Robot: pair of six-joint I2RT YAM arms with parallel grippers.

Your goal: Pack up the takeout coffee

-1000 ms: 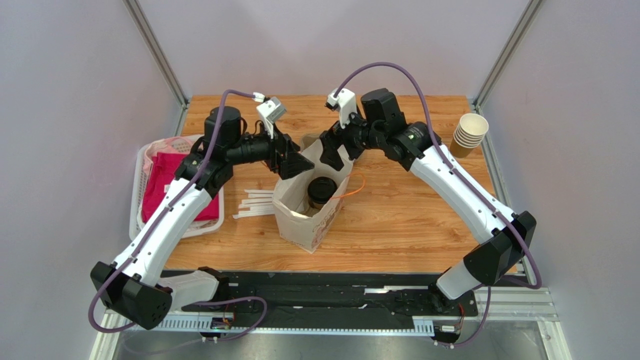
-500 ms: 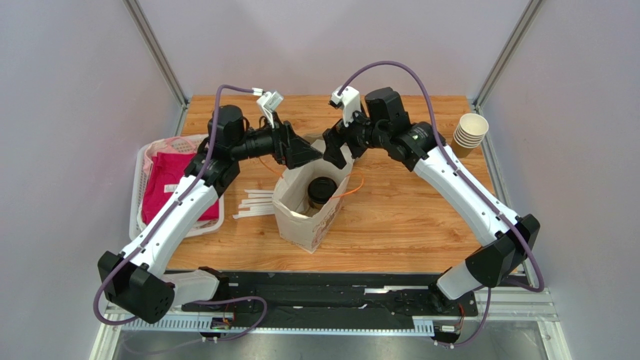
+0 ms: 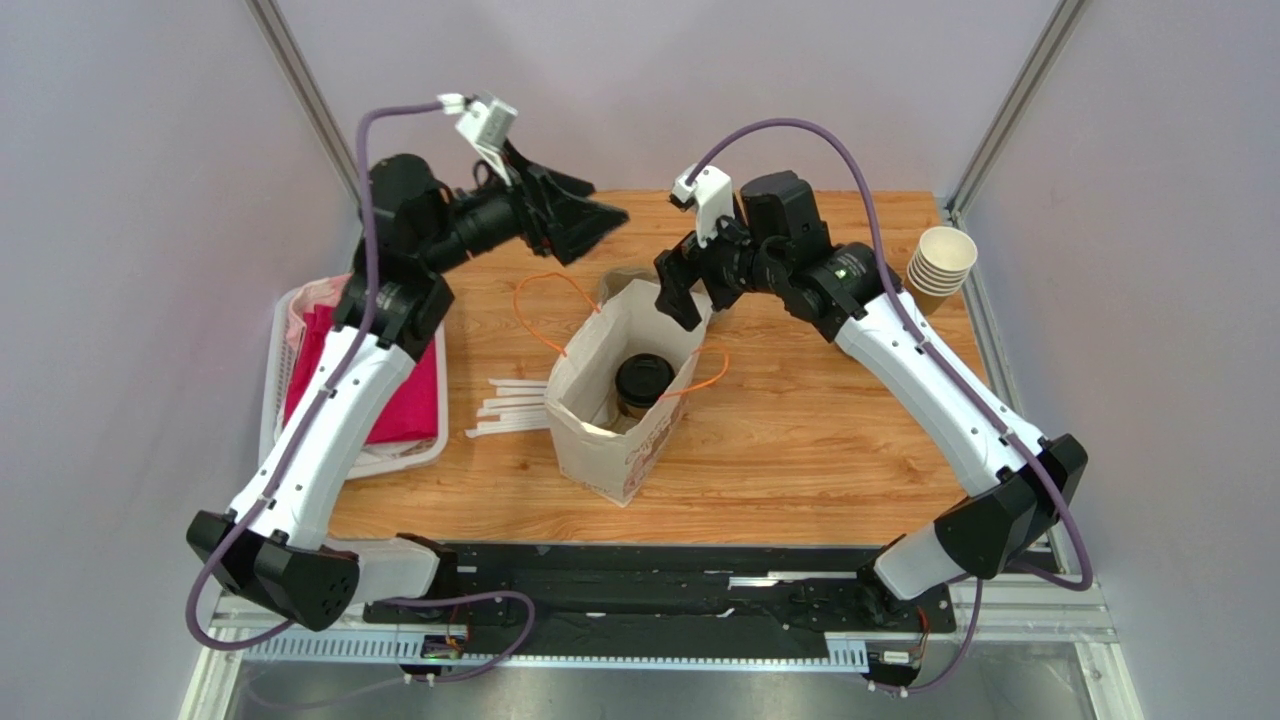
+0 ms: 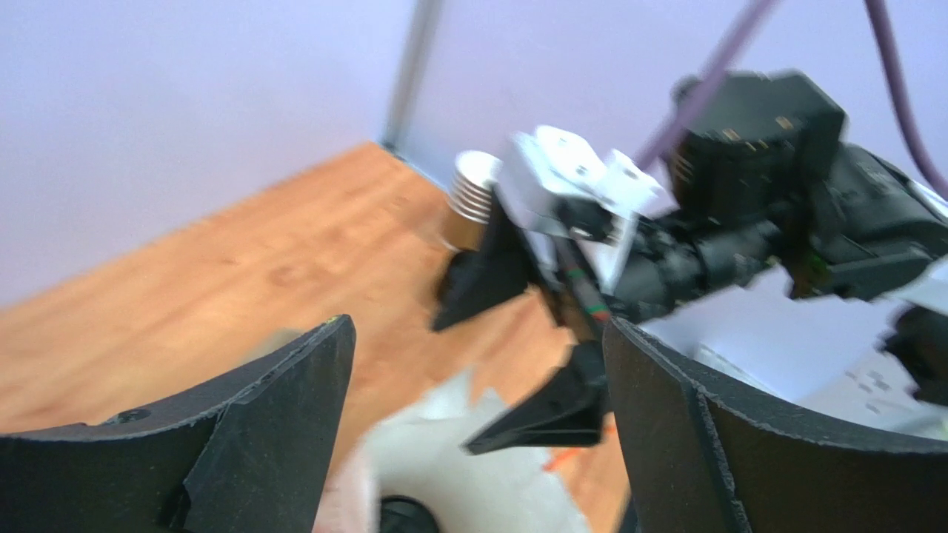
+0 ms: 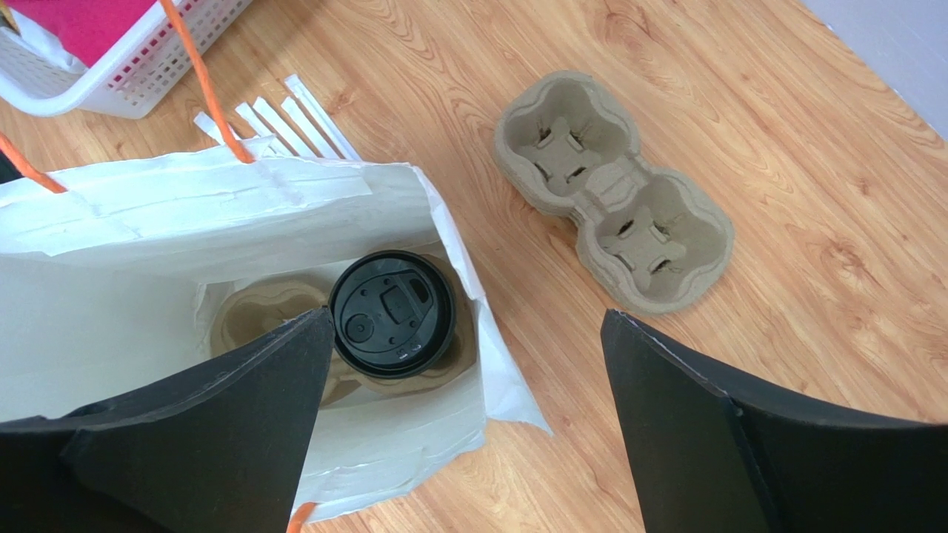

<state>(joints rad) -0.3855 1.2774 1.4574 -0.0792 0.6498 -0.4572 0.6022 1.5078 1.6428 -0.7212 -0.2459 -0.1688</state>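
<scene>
The takeout coffee [image 3: 643, 378], a brown cup under a black lid, stands inside the open white paper bag [image 3: 594, 438]. In the right wrist view the lid [image 5: 392, 311] shows from above, seated in a cardboard carrier [image 5: 250, 311] in the bag [image 5: 167, 211]. My right gripper [image 3: 670, 290] is open and empty, hovering over the bag's far edge [image 5: 467, 322]. My left gripper [image 3: 598, 221] is open and empty, raised high at the back left, away from the bag. Its view [image 4: 476, 333] is blurred and looks across at the right arm.
A white basket [image 3: 286, 405] with pink cloth sits at the left. White strips [image 3: 511, 405] lie beside the bag. An empty cardboard carrier [image 5: 612, 189] lies behind the bag. A stack of cream cups [image 3: 939, 267] stands at the back right. The bag's orange handles [image 3: 549, 293] hang loose.
My left arm has lifted up and back to the left, away from the bag's rim. The orange handle now lies loose. My right gripper has shifted slightly.
</scene>
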